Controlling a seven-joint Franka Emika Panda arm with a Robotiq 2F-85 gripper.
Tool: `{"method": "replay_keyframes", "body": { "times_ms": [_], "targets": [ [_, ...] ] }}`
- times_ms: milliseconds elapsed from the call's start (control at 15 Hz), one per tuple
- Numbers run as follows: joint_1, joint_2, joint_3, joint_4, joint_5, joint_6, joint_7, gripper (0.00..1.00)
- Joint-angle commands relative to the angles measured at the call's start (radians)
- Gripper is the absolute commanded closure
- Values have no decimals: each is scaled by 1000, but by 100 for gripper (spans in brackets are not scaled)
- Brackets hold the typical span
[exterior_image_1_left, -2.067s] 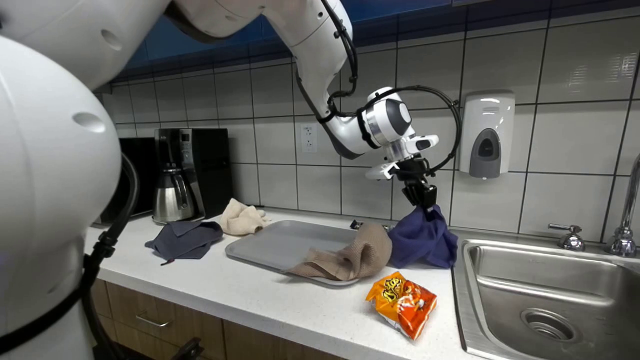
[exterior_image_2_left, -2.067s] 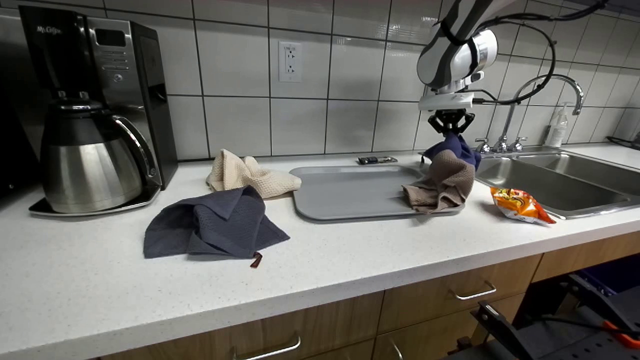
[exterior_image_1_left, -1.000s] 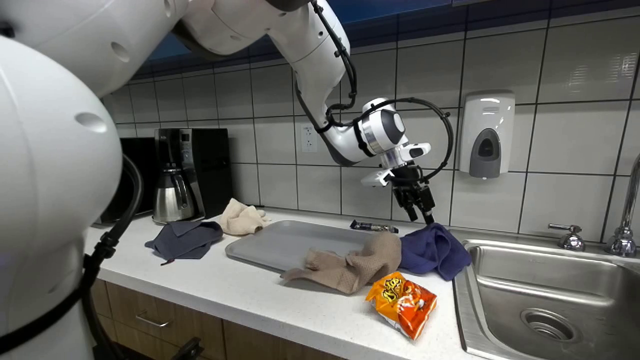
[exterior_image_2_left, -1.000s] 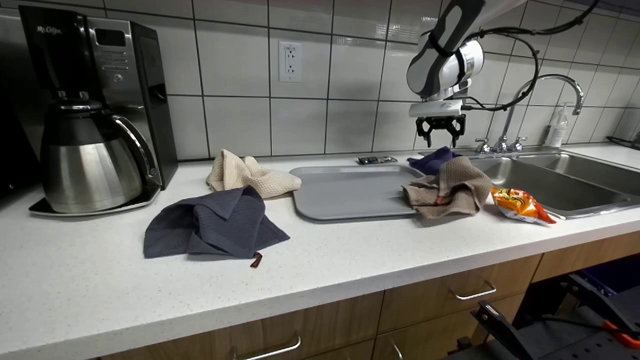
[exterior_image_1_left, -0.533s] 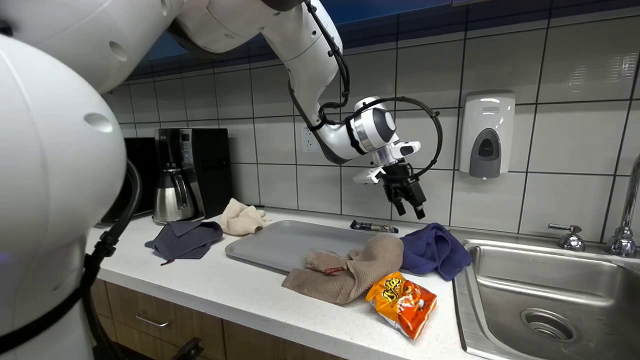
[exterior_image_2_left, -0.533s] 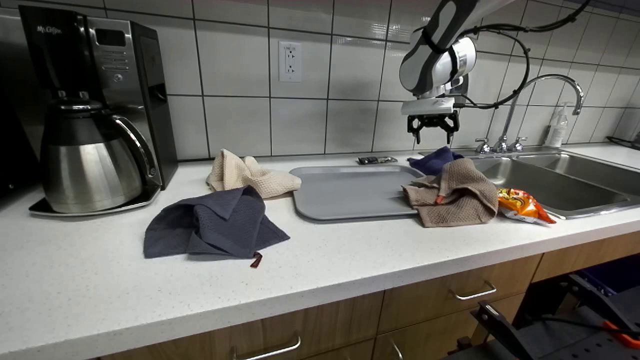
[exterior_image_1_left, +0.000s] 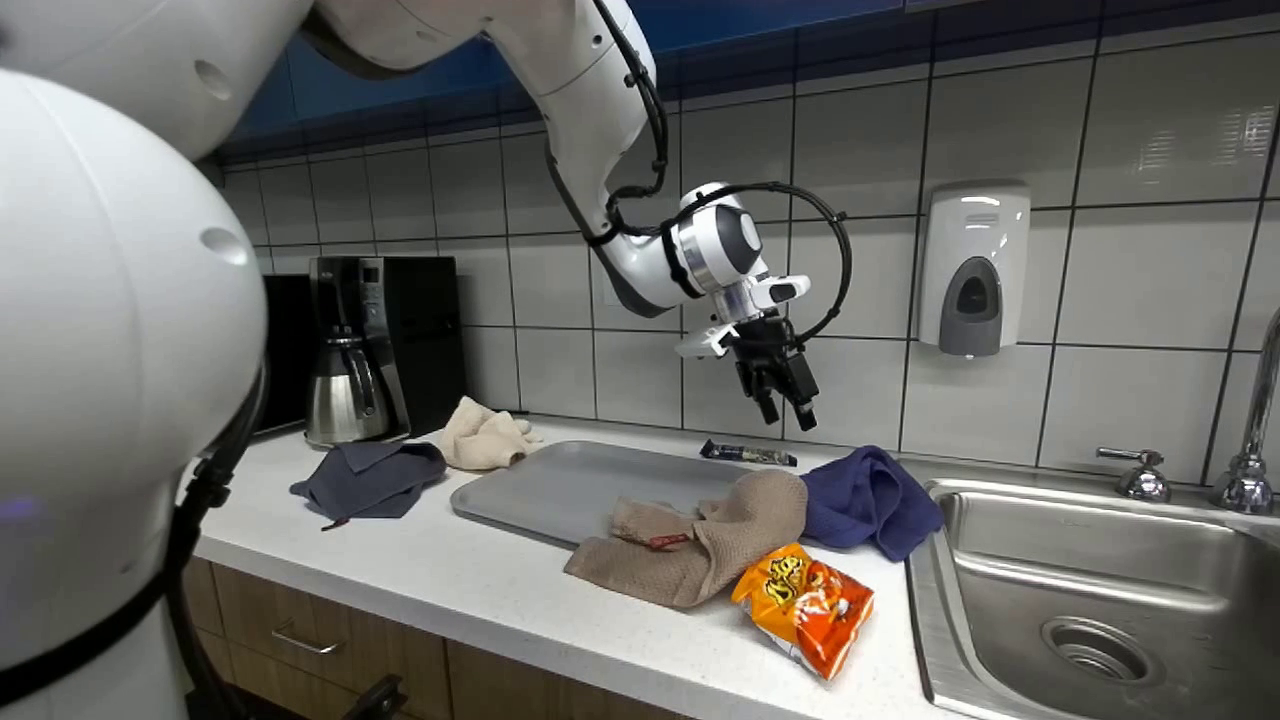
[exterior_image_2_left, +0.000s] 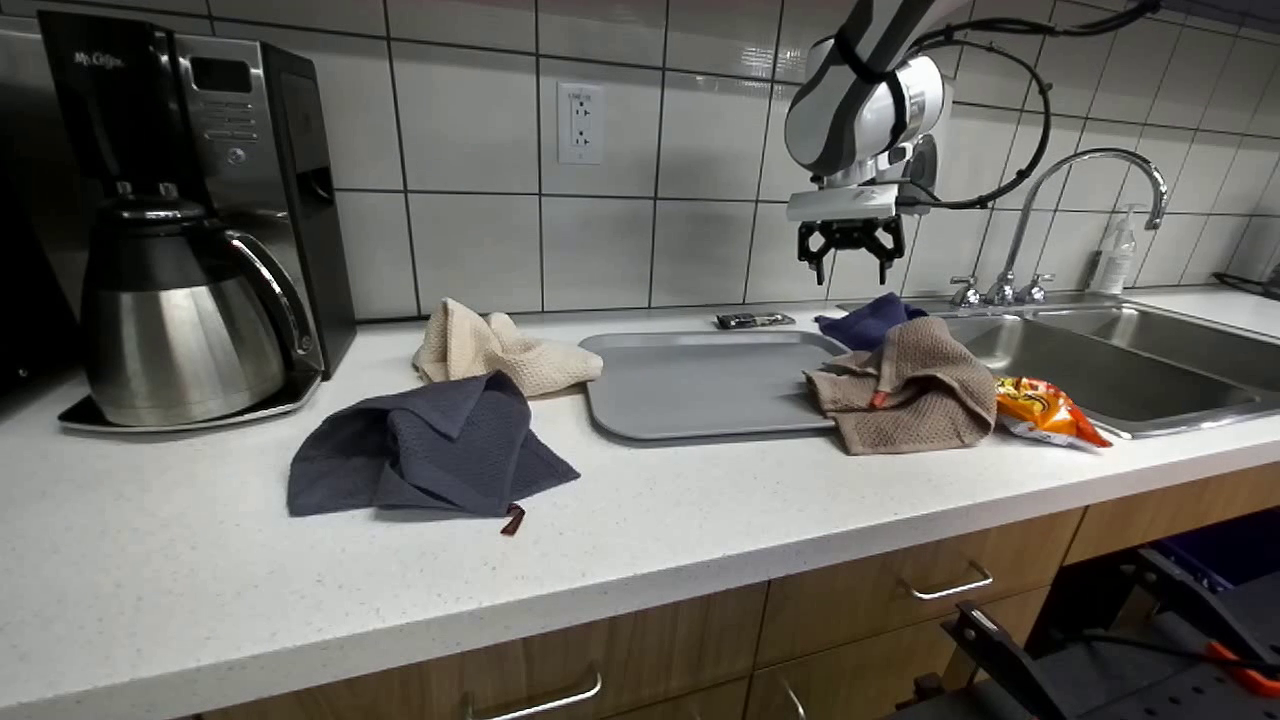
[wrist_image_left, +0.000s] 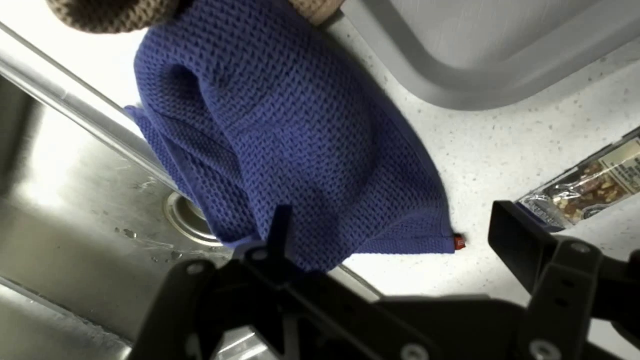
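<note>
I record my pincer (exterior_image_2_left: 852, 276) spread wide, empty, above blue cloth (wrist_image_left: 310, 135); centre-frame in an exterior view, gray tray (exterior_image_2_left: 700, 385) bears part of brown cloth (exterior_image_2_left: 920, 400).

glare whitens the counter (wrist_image_left: 95, 60) in the wrist view (the fingers (wrist_image_left: 520, 245) nearly black), while tiles (exterior_image_1_left: 1150, 130) catch reflections.

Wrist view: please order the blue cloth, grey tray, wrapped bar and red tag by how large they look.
Largest to smallest:
1. Blue cloth
2. Grey tray, only partly in view
3. Wrapped bar, cut off at the edge
4. Red tag
</note>
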Motion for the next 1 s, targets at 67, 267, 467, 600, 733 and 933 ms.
{"method": "replay_keyframes", "body": {
  "times_ms": [67,267,467,600,733,933],
  "targets": [
    [4,-118,26,-144,-18,0,8,0],
    [-1,-168,32,-209,-18,3,11,0],
    [-1,-228,31,-286,-30,10,16,0],
    [0,-270,29,-337,-41,9,20,0],
    [-4,-306,30,-384,-53,3,25,0],
    [-12,-353,32,-446,-71,-6,33,0]
  ]
}}
